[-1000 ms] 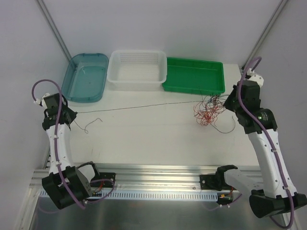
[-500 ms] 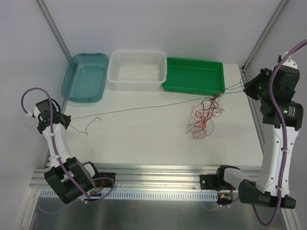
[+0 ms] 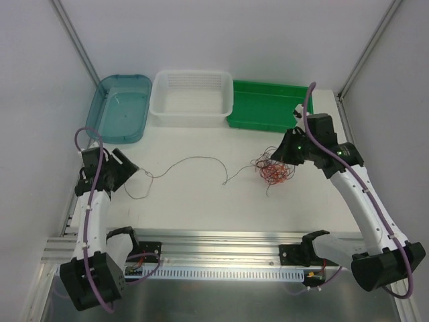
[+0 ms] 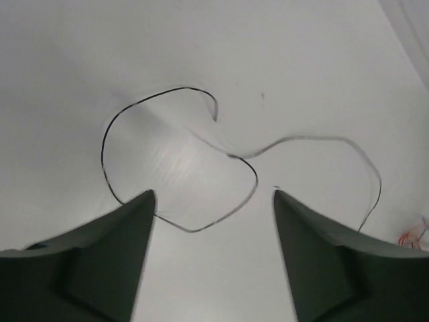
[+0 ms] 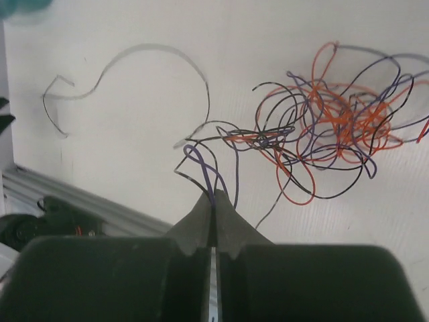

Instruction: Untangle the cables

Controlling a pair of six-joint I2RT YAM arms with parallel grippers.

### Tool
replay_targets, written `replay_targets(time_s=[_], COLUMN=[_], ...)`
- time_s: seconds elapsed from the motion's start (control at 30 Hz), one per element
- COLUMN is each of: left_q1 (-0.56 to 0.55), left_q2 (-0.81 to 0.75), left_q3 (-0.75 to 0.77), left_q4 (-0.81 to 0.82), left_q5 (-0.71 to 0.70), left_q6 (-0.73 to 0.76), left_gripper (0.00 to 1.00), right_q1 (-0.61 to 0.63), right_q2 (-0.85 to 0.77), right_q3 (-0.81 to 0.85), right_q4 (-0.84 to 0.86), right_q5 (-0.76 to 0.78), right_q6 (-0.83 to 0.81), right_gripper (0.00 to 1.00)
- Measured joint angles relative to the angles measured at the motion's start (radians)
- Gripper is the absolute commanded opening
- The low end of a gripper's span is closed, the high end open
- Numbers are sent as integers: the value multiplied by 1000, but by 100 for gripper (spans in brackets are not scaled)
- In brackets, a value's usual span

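The cables (image 3: 271, 170) form a tangle of orange-red, black and purple strands right of the table's middle. One long black cable (image 3: 194, 159) trails slack from the tangle leftward. My right gripper (image 3: 285, 151) sits at the tangle's upper right, shut on a purple strand (image 5: 204, 164) that loops out of the knot (image 5: 335, 121). My left gripper (image 3: 129, 168) is at the left, open, with the black cable's curled end (image 4: 190, 231) lying on the table between and beyond its fingers (image 4: 120, 255). Nothing is held in it.
Along the back edge stand a teal bin (image 3: 119, 111), a white basket (image 3: 191, 102) and a green tray (image 3: 265, 107). An aluminium rail (image 3: 221, 241) with the arm bases runs along the near edge.
My left gripper opened and let go of the black cable, which went from taut to slack and curled. The right arm swung back left and down to the tangle.
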Motion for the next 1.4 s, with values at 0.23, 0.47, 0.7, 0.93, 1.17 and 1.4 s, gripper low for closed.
replay_targets(time_s=[0.23, 0.47, 0.7, 0.93, 1.17, 1.4], left_q1=[-268, -666, -988, -1048, -1058, -1082], left_q2=[-196, -161, 121, 453, 614, 689], left_q3=[-19, 55, 157, 346, 401, 400], left_q4=[8, 103, 240, 325, 394, 429], left_q5=[190, 284, 202, 153, 227, 322], left_q6=[76, 184, 349, 500, 544, 534], left_gripper=[99, 99, 99, 96, 81, 58], right_q1=[134, 179, 224, 272, 279, 279], right_q2=[4, 16, 39, 38, 16, -6], right_q3=[-54, -53, -16, -9, -9, -32], right_q4=[27, 36, 35, 34, 37, 64], right_q5=[18, 29, 24, 14, 10, 11], right_q6=[8, 8, 5, 6, 18, 39], right_gripper=[1, 1, 1, 1, 1, 1])
